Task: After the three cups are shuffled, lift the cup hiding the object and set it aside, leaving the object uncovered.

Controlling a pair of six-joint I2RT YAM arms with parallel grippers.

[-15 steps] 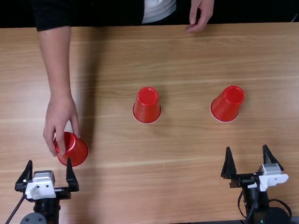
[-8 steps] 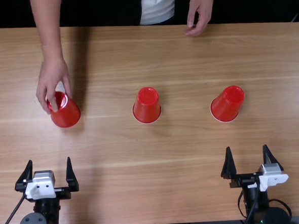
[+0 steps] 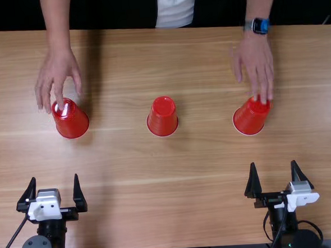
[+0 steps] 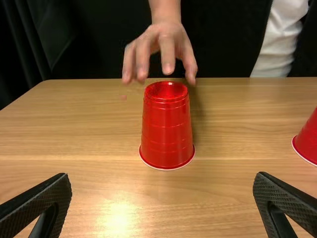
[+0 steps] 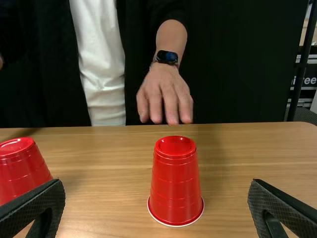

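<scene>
1. Left cup [image 3: 71, 119], middle cup [image 3: 163, 117] and right cup [image 3: 251, 115] stand in a row across the table [image 3: 168, 163], each mouth-down with its long axis upright, so any could hide the object
2. A person's one hand [image 3: 58, 80] hovers at the left cup's top and the other hand [image 3: 255, 68] at the right cup's, likely shuffling
3. Left gripper [image 3: 54, 185] and right gripper [image 3: 273, 172] rest at the near edge, jaws spread and empty

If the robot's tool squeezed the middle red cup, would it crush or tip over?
The middle red cup looks like thin plastic, so probably light and easily dented by a hard squeeze. Standing upside down on its wide rim, it would likely slide rather than tip. Its smooth tapered wall might slip.
</scene>
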